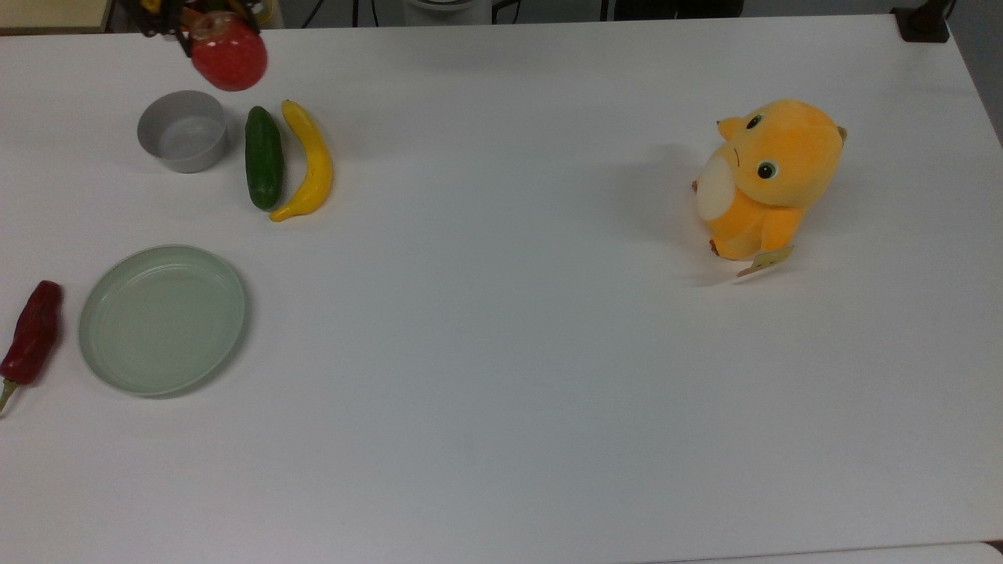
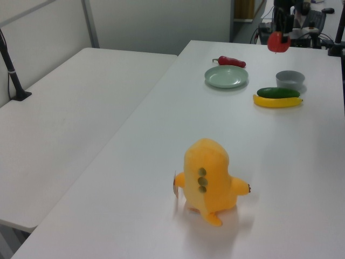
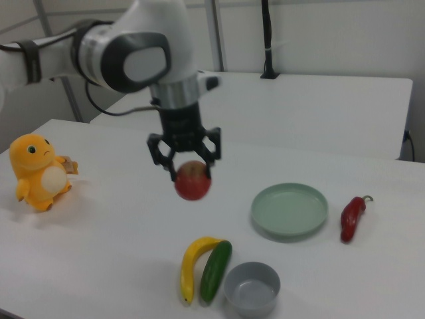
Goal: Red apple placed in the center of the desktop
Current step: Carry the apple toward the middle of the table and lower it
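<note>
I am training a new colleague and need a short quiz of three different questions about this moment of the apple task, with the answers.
1. True or false: the red apple lies in the grey bowl.
2. Multiple choice: in the top view, what lies directly beside the cucumber, on the top view's right? A) the chili pepper B) the banana C) the green plate
3. Fill in: the claw holds the ____ above the desktop.

Key
1. False: the bowl is empty and the apple is in the air.
2. B.
3. Red apple.
</note>
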Motion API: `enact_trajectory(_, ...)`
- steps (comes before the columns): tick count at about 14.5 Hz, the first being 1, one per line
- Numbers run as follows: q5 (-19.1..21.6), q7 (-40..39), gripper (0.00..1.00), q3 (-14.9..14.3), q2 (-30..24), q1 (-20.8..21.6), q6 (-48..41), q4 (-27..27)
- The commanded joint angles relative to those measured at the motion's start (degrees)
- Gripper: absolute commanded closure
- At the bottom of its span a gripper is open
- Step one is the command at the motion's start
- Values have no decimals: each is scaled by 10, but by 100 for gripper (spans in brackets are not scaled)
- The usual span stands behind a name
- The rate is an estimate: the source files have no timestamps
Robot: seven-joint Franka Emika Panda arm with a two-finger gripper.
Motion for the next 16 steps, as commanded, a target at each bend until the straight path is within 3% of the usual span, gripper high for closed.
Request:
enact_trajectory(1,5,108,69,79,6,5,-18,13)
enact_trajectory(3,5,145,69,115,17,11,-15,6)
enact_trajectory(8,4,234,69,151,53,35,33,-12)
enact_trajectory(13,-5,315,69,157,105,72,148,-55)
enact_trajectory(16,-22,323,69,157,134,90,190,-77)
